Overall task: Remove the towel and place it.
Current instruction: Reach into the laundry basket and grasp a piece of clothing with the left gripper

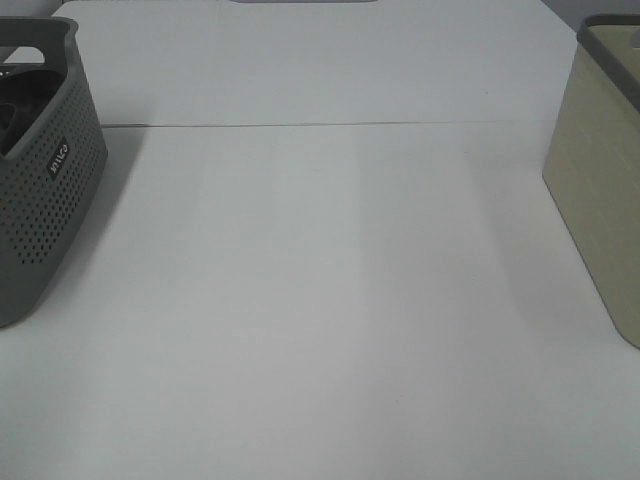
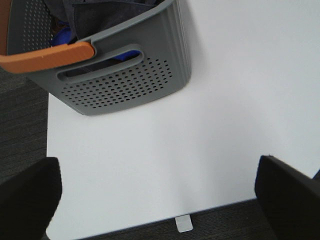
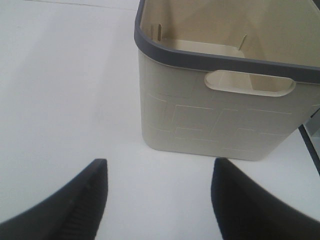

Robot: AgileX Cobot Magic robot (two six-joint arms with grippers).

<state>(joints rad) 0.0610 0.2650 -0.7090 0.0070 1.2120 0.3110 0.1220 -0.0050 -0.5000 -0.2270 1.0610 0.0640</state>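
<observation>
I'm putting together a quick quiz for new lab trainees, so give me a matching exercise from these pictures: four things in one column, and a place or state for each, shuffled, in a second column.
Things
1. grey perforated basket
2. beige basket
3. blue cloth
4. right gripper

Places or states
A. open, gripping nothing
B. shows through a handle slot
C. has the dark towel inside
D. nothing seen inside

Pairs: 1-C, 2-D, 3-B, 4-A
</observation>
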